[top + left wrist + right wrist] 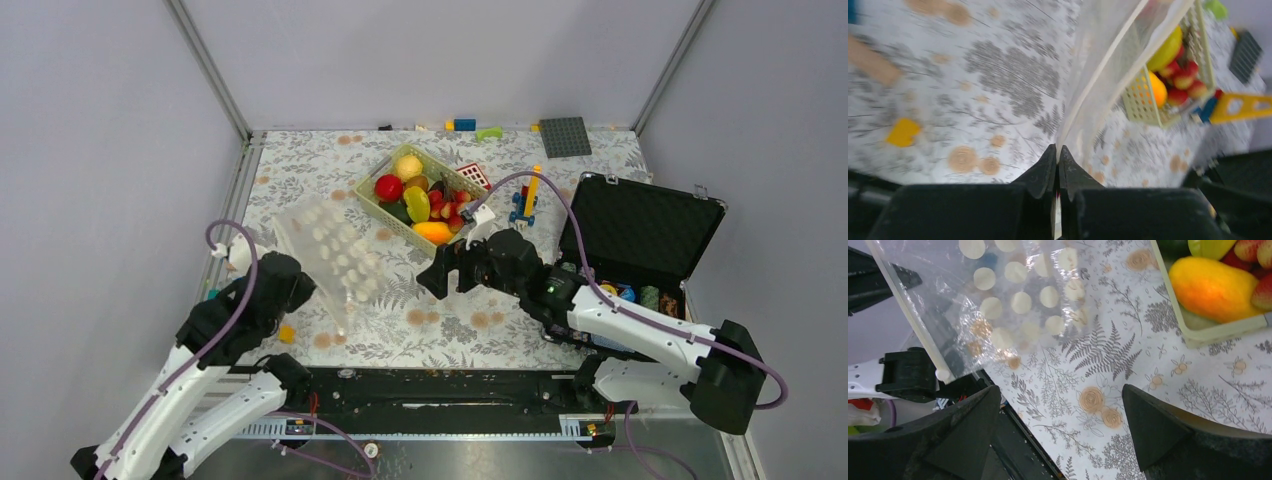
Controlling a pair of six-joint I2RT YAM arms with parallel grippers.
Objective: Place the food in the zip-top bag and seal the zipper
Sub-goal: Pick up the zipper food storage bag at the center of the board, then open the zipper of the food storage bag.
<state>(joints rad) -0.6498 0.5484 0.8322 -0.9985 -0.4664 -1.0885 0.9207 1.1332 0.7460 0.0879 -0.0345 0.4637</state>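
The zip-top bag, clear with pale dots, is lifted off the table at the left. My left gripper is shut on its edge. In the left wrist view the fingertips pinch the bag just below its zipper. The food lies in the pale green basket: a red apple, a yellow fruit and an orange mango. My right gripper stands open and empty between bag and basket. Its wrist view shows the bag, the zipper and the mango.
An open black case stands at the right beside my right arm. A grey baseplate and loose blocks lie at the back. A yellow and blue toy sits right of the basket. A small yellow piece lies near my left gripper.
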